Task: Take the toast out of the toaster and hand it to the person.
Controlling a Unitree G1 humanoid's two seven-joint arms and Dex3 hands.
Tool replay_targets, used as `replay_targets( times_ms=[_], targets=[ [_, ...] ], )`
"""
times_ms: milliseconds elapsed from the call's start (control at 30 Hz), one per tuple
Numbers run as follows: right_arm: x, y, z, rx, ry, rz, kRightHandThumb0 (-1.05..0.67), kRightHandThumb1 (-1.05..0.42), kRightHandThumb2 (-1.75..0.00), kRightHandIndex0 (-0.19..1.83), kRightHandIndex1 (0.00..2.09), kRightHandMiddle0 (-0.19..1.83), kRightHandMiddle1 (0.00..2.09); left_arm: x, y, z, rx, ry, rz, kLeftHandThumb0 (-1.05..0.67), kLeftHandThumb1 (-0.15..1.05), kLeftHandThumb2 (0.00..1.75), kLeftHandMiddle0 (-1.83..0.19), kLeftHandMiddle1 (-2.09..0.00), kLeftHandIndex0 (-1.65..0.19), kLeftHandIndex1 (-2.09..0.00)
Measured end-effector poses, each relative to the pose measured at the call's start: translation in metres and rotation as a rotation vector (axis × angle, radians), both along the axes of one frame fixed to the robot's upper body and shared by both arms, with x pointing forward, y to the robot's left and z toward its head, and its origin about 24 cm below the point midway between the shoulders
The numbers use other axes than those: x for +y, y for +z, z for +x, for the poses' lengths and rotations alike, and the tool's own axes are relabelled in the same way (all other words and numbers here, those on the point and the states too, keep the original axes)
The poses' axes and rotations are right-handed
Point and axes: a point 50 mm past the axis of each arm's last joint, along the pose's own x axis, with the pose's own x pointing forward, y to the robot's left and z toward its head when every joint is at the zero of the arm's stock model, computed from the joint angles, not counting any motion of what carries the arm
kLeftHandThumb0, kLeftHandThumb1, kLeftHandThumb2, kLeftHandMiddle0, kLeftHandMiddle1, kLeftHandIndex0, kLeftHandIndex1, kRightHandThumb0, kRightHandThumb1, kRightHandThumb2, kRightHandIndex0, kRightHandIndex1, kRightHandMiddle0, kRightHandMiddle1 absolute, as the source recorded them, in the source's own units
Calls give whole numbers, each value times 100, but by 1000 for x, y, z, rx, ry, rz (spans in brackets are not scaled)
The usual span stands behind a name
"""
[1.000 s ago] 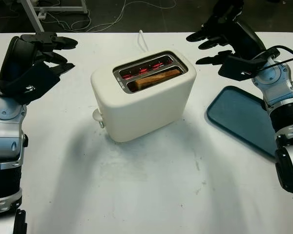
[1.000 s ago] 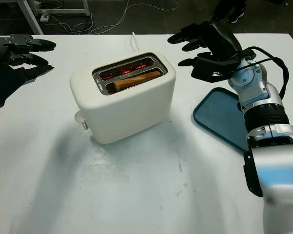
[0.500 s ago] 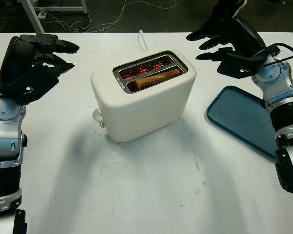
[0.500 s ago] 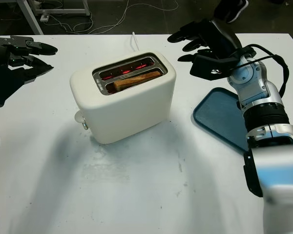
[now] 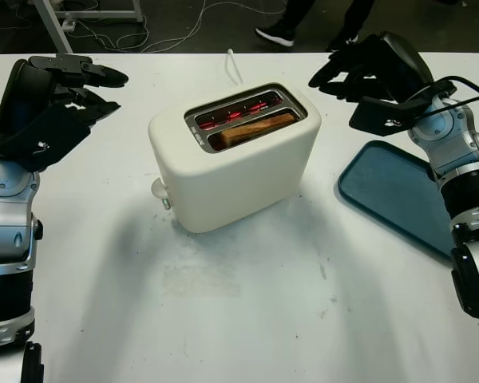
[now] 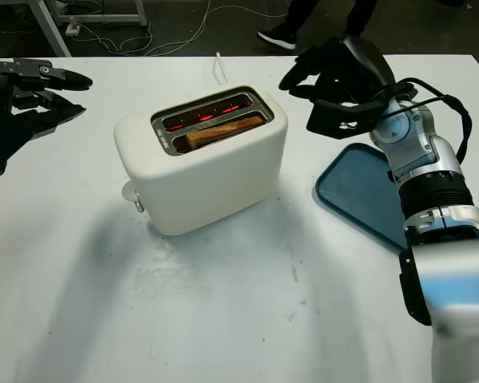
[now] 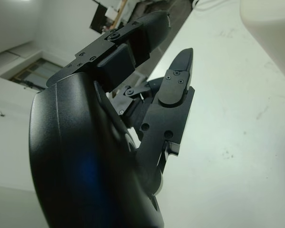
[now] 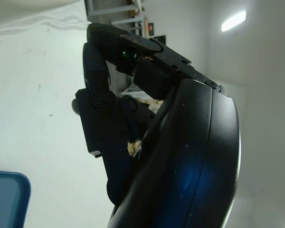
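A cream toaster (image 5: 235, 163) stands in the middle of the white table. One slice of brown toast (image 5: 257, 128) sits low in its nearer slot, while the farther slot glows red. My left hand (image 5: 86, 84) hovers open above the table, well left of the toaster. My right hand (image 5: 343, 76) is partly closed in the air just beyond the toaster's right end, fingers pointing toward it and holding nothing. Beyond the table's far edge, a person's legs and shoe (image 5: 275, 33) are on the floor.
A blue tray (image 5: 391, 195) lies flat at the right, under my right forearm. The toaster's white cord (image 5: 233, 65) runs off the far edge. Its lever knob (image 5: 160, 191) sticks out at the left end. Cables and a frame leg (image 5: 52, 20) are on the floor behind.
My right hand has tipped forward, with its fingers drawn closer together. A person's legs have come into view beyond the table. My left hand has barely shifted.
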Motion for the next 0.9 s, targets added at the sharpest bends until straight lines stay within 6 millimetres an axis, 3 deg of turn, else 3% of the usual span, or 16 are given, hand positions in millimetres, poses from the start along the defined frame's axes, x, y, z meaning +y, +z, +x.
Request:
replay_targets(
  times_ms=[167,500,667,900],
  targets=[
    [0,0,0,-1,4,-1,-12,-91,0,120,111,124,58,0,0,0,-1,1,0,-12,85,1,-83,-89,-101,-24],
    [1,0,-1,8,17,-7,-8,-88,0,114,116,125,60,0,1,-1,-3,2,0,-13,85,0,-83,-89,-101,-24],
    [1,0,-1,7,16,-4,-10,-84,0,109,120,112,91,0,1,-1,-1,4,1,-9,85,0,-83,-89,-100,-24],
    [1,0,-1,6,16,-4,-9,-82,0,112,114,108,100,0,1,-1,0,5,1,-12,84,0,-82,-89,-100,-24]
  ],
)
